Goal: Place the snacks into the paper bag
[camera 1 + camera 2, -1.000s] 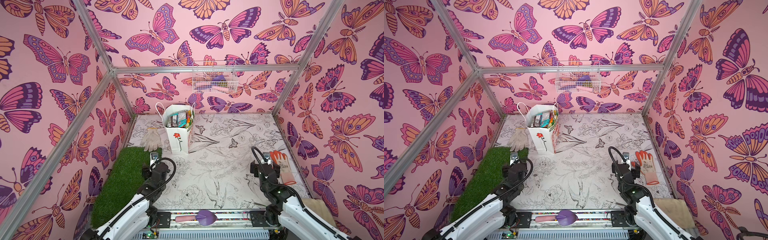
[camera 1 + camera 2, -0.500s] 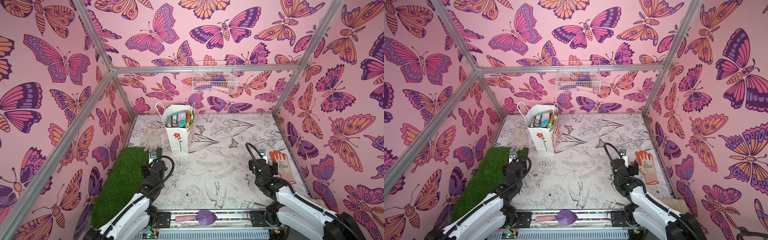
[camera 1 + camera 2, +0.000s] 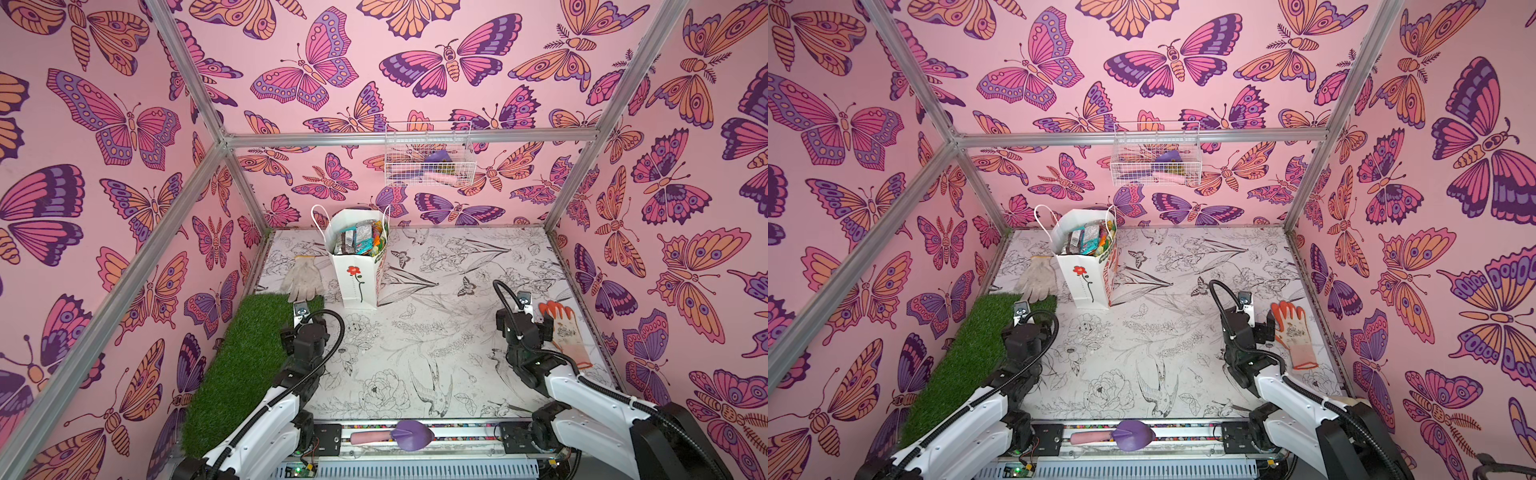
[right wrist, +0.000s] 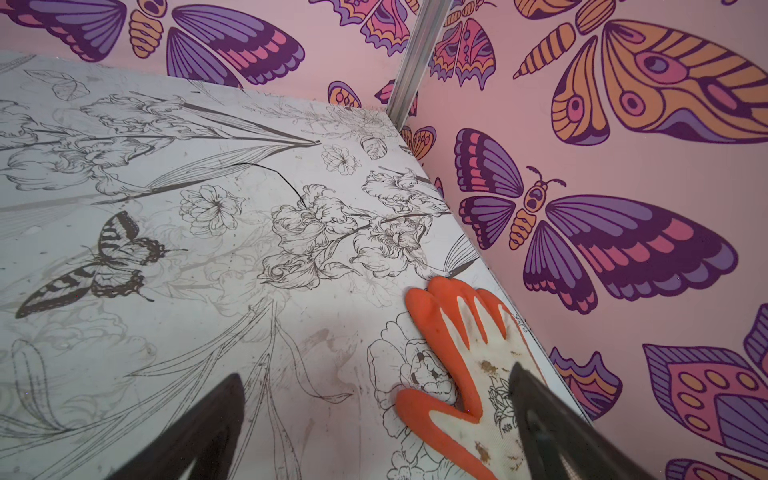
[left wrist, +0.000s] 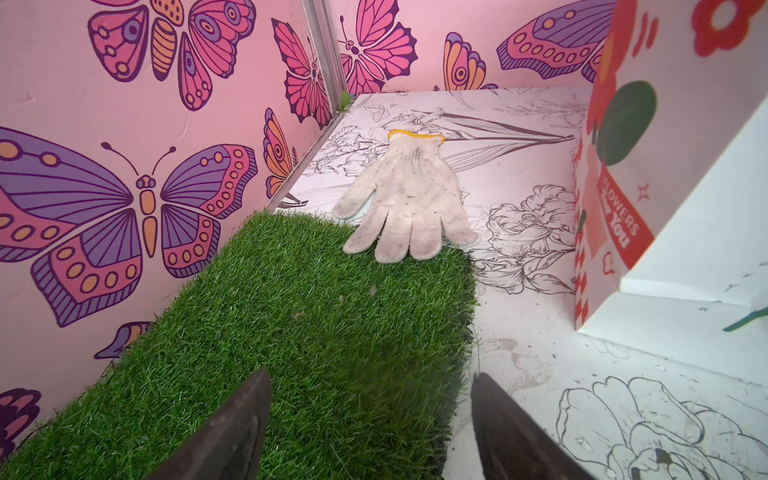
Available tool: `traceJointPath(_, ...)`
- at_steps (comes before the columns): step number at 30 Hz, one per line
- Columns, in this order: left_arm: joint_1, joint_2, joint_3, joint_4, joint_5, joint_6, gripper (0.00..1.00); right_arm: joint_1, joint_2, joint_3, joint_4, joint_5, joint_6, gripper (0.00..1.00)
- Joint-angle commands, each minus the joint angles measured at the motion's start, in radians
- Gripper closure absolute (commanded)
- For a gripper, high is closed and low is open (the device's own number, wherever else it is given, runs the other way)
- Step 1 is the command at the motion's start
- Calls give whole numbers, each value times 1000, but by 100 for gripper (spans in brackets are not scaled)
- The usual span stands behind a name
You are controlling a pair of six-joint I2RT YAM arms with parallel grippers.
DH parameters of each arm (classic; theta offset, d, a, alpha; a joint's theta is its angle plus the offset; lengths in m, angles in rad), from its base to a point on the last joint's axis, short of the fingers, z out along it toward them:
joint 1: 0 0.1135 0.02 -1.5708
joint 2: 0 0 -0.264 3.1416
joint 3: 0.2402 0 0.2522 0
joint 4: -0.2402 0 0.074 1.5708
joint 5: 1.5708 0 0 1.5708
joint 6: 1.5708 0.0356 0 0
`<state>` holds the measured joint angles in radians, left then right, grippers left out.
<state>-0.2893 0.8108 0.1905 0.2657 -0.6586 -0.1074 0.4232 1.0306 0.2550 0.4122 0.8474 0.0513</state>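
Note:
The white paper bag (image 3: 356, 286) (image 3: 1086, 286) with a red flower stands upright at the far left of the table, and its side fills the edge of the left wrist view (image 5: 685, 216). Several snacks (image 3: 360, 239) (image 3: 1090, 240) fill its open top. No snacks lie loose on the table. My left gripper (image 3: 306, 326) (image 5: 372, 374) hovers open and empty over the edge of the grass mat, short of the bag. My right gripper (image 3: 536, 328) (image 4: 376, 370) is open wide and empty, low over the table beside the orange glove.
A white knit glove (image 3: 305, 278) (image 5: 409, 203) lies with just its fingertips on the green grass mat (image 3: 249, 365). An orange-and-white glove (image 3: 565, 336) (image 4: 469, 374) lies by the right wall. A wire basket (image 3: 428, 162) hangs on the back wall. A purple trowel (image 3: 409, 434) rests on the front rail.
The right gripper has shifted slightly left and toward the far side, and its forearm sits lower. The left gripper has drifted slightly left. Both stay open.

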Motion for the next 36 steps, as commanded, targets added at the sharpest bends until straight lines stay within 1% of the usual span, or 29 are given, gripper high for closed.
traceJointPath(1, 15, 14, -26, 102, 14, 25, 23, -13, -15, -23, 105, 31, -12, 1)
traceJointPath(3, 21, 29, -28, 126, 17, 26, 23, -22, -17, -40, 147, 36, -9, 1)
traceJointPath(8, 29, 58, -29, 171, 22, 32, 23, -44, -12, -48, 183, 48, 8, 1)
traceJointPath(13, 43, 78, -47, 248, 26, 44, 22, -61, 4, -77, 278, 43, 7, 1)
traceJointPath(18, 59, 110, -48, 290, 34, 46, 22, -73, 64, -52, 308, 41, 3, 1)
traceJointPath(21, 67, 117, -42, 285, 39, 42, 22, -73, 94, -43, 328, 47, -2, 1)
traceJointPath(24, 70, 115, -50, 304, 43, 44, 22, -73, 108, -52, 370, 50, -8, 1)
traceJointPath(29, 78, 121, -62, 339, 42, 44, 22, -73, 134, -43, 389, 54, -14, 1)
traceJointPath(36, 88, 162, -66, 406, 47, 49, 22, -74, 212, -34, 496, 59, -52, 1)
